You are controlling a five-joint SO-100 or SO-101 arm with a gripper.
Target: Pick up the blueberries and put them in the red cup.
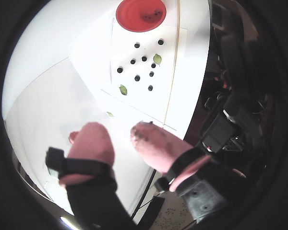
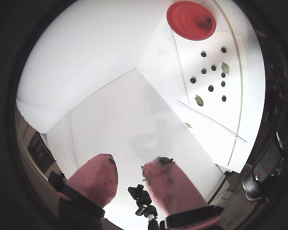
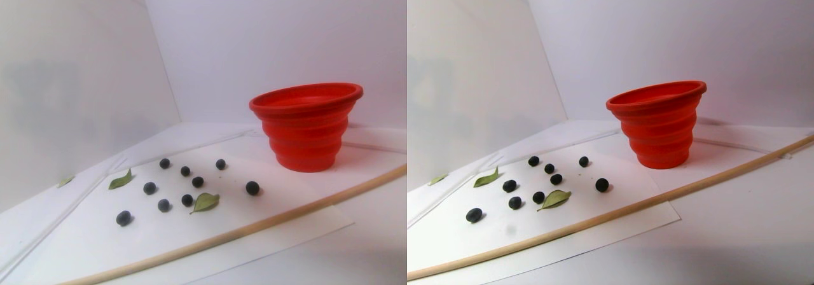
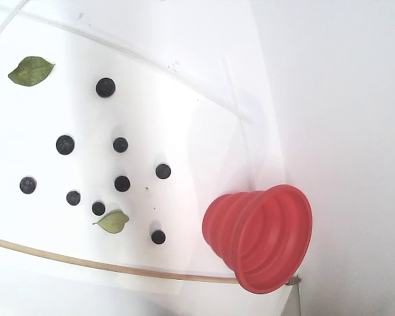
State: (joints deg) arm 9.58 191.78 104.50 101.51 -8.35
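Several dark blueberries (image 4: 122, 184) lie scattered on a white sheet (image 4: 46, 184), also seen in the stereo pair view (image 3: 198, 182) and far ahead in both wrist views (image 1: 137, 77) (image 2: 210, 88). The red cup (image 4: 260, 227) stands upright beyond them (image 3: 308, 126) (image 1: 140, 14) (image 2: 191, 20); a few dark specks show inside it, likely berries. My gripper (image 1: 117, 129) (image 2: 132, 163) has pink-padded fingers. It hangs high above the table, well back from the berries, open with nothing between the pads. It does not show in the stereo pair or fixed views.
Two green leaves (image 4: 31, 70) (image 4: 112, 221) lie among the berries, and a third small one (image 1: 110, 114) lies off the sheet. A thin wooden stick (image 4: 85, 262) runs along the sheet's edge. White walls (image 3: 267, 37) close the back. Dark clutter (image 1: 230, 120) lies past the table edge.
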